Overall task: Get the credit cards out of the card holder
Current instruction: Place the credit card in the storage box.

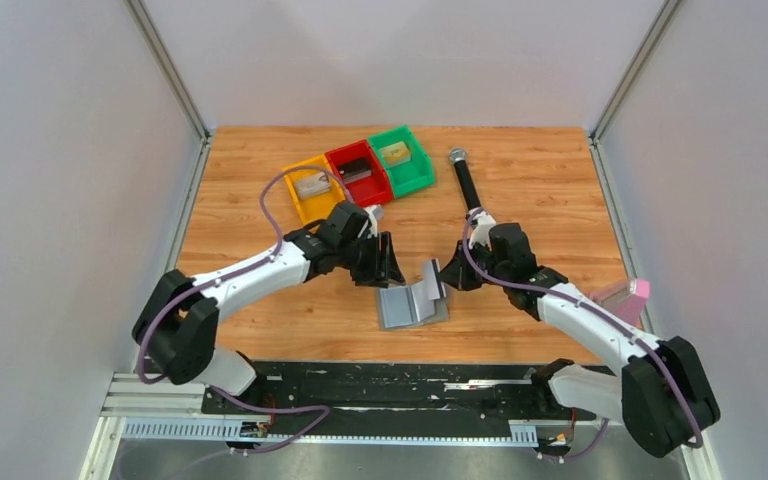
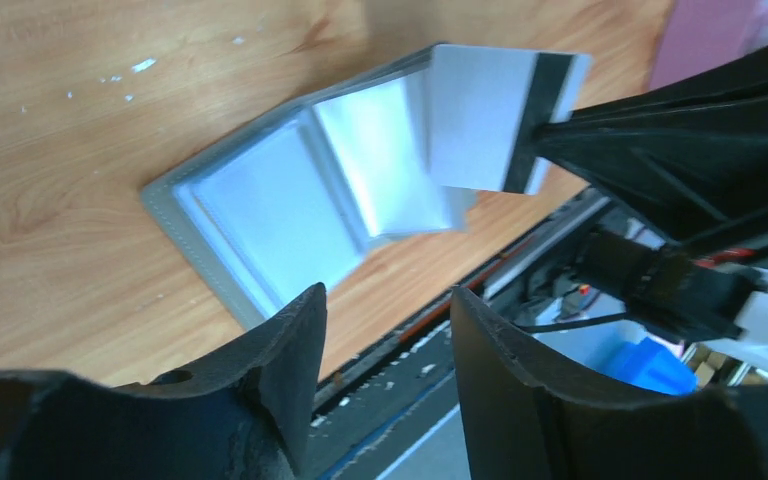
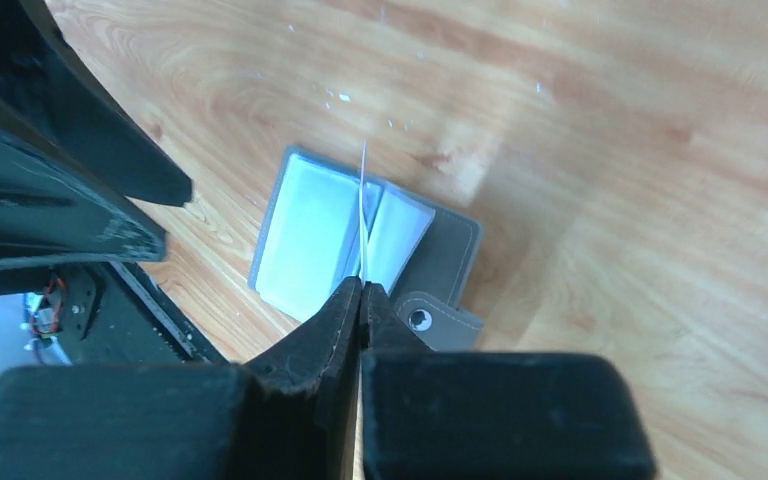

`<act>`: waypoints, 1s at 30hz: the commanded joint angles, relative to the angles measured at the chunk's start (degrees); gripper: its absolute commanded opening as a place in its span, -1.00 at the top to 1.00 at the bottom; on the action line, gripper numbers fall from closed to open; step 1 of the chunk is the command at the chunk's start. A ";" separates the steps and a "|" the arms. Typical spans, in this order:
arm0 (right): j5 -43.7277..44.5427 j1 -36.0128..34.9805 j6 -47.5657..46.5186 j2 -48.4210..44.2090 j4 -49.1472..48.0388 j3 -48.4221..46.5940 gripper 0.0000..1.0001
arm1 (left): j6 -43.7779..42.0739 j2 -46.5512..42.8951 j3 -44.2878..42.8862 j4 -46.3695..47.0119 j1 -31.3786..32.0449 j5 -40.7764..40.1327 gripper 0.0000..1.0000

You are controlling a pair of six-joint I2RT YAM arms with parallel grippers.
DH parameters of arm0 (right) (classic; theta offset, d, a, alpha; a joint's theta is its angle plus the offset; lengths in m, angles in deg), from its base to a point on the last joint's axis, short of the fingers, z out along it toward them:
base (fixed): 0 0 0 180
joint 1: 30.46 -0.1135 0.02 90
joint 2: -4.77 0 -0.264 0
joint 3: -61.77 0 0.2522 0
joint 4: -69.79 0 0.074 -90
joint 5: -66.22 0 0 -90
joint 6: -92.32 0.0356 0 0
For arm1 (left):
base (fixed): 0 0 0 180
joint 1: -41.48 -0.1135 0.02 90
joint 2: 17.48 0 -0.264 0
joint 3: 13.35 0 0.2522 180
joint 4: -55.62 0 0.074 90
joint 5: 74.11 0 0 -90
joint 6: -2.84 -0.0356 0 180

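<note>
Wood-grain table (image 1: 550,205) carries the card holder (image 1: 405,306), which is laid open and flat at the middle, close to the near edge and the black rail of the arm bases. One whitish card (image 1: 432,272) with a dark stripe is clamped between the closed fingers of the right gripper (image 1: 446,275) and is held on edge above the holder's right panel; whether its lower edge is clear of the pocket cannot be told. The left gripper (image 1: 388,268) is held just beside the holder's far left corner with its jaws apart and nothing between them. Bare wood is seen to the right of the holder and between it and the far bins. At the far side a yellow bin (image 1: 305,212), a red bin (image 1: 372,190) and a green bin (image 1: 416,178) are set in a touching row, each with a card-like piece inside. A black cylinder (image 1: 465,180) is laid near the right arm's wrist, and a pink object (image 1: 632,297) is seen at the right edge behind that arm.
</note>
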 commanded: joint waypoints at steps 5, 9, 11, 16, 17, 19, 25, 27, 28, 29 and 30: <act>7.89 -6.51 -15.36 -10.74 -11.03 -0.24 1.00 | 6.60 -12.20 -4.20 -4.94 -3.70 0.14 -0.28; 17.73 -14.00 -27.06 -14.72 -18.04 3.13 1.00 | 10.35 -16.14 -2.91 -3.75 -5.86 2.35 -0.35; 21.36 -18.05 -35.42 -16.02 -21.40 4.87 1.00 | 12.09 -17.81 -2.11 -2.60 -6.89 3.84 -0.39; 33.19 -27.83 -45.56 -16.69 -29.39 8.26 1.00 | 15.00 -19.30 -1.01 -0.34 -7.83 6.76 -0.43; 35.56 -29.48 -47.76 -16.13 -30.23 8.29 1.00 | 15.37 -19.22 -0.67 0.33 -7.86 7.67 -0.43; 39.87 -32.46 -51.41 -15.04 -31.47 8.03 1.00 | 16.95 -18.91 0.42 2.91 -7.96 9.46 -0.43; 42.83 -35.36 -54.24 -14.30 -31.54 7.09 1.00 | 19.20 -17.82 2.81 7.17 -7.97 11.48 -0.38; 43.34 -36.37 -55.28 -13.90 -31.63 7.47 1.00 | 19.57 -17.48 3.18 8.00 -8.07 11.80 -0.36; 43.61 -36.73 -55.45 -13.77 -31.51 7.50 1.00 | 19.82 -17.38 3.32 8.37 -8.06 12.01 -0.36; 43.73 -36.98 -55.45 -13.60 -31.34 7.58 1.00 | 19.94 -17.27 3.35 8.50 -8.06 12.13 -0.36; 43.75 -37.21 -55.34 -13.38 -31.07 7.56 1.00 | 20.00 -17.19 3.41 8.78 -8.10 12.33 -0.36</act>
